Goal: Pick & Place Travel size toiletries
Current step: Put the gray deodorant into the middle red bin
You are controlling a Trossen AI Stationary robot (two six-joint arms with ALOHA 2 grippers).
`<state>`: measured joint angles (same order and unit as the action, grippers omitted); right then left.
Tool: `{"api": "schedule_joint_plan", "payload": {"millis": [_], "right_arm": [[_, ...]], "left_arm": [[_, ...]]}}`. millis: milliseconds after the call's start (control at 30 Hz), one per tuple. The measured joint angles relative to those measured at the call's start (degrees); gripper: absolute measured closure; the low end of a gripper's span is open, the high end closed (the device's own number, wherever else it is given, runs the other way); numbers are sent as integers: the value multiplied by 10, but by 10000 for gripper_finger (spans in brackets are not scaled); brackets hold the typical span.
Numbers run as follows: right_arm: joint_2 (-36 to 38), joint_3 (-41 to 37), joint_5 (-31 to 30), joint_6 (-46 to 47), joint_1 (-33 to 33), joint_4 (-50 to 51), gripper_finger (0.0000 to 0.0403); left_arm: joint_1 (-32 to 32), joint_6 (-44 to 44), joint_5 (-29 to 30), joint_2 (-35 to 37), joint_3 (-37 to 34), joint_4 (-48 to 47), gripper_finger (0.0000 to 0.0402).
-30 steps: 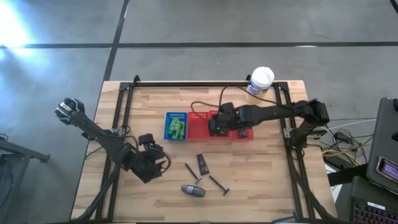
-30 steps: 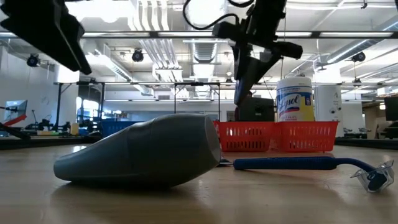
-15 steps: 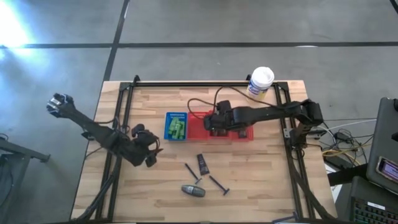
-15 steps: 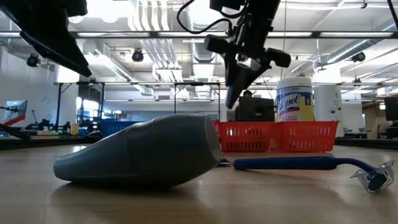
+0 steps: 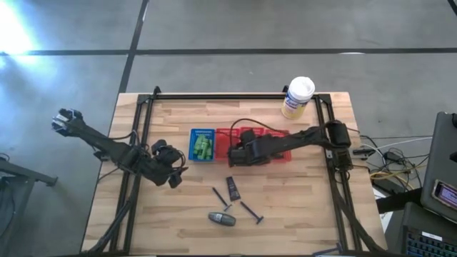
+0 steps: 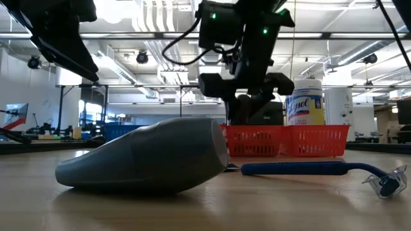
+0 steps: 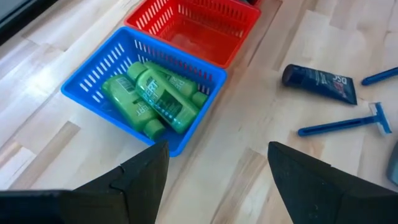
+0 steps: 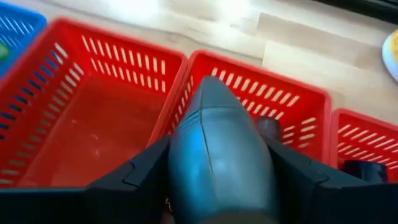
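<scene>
My right gripper (image 5: 234, 155) is shut on a grey teardrop-shaped bottle (image 8: 217, 143), above the left end of the row of red baskets (image 5: 260, 145). My left gripper (image 5: 171, 173) is open and empty, above the table left of the blue basket (image 5: 202, 144). In the left wrist view its fingers (image 7: 143, 177) stand wide apart. The blue basket holds green bottles (image 7: 155, 96). A dark tube (image 5: 233, 188), a second grey bottle (image 5: 222, 218) and two razors (image 5: 251, 212) lie on the table near the front. My right gripper pinches the grey bottle by the two sides of its broad body (image 8: 181, 158) between its two fingers. The bottle's narrow end (image 8: 208, 87) points forward past the fingertips. The bottle is lifted clear, over the wall between two red baskets.
A white-lidded yellow canister (image 5: 298, 96) stands at the back right. Small dark things (image 8: 268, 127) lie in the red baskets. In the low view the grey bottle (image 6: 148, 157) and a blue razor (image 6: 314, 168) lie in front of the red baskets (image 6: 289, 140).
My right gripper has gone toward the table's left and near edges and has come lower, from over the red baskets to their left end. My left gripper has drawn back toward the table's back edge.
</scene>
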<state>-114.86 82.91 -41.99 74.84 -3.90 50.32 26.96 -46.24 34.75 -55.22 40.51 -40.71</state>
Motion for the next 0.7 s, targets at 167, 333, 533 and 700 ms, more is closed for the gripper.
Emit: {"api": "schedule_joint_plan", "payload": {"millis": [167, 333, 533, 700], "right_arm": [[-4, -1, 19, 25, -10, 4, 161], [22, -1, 13, 19, -9, 29, 127], [66, 0, 19, -19, -10, 56, 88], [120, 0, 70, -78, -14, 65, 63]], "left_arm": [[0, 1, -7, 0, 0, 0, 124], [0, 1, -13, 0, 0, -1, 124], [0, 12, -43, 0, -1, 2, 124], [2, 60, -91, 0, -3, 6, 124]]}}
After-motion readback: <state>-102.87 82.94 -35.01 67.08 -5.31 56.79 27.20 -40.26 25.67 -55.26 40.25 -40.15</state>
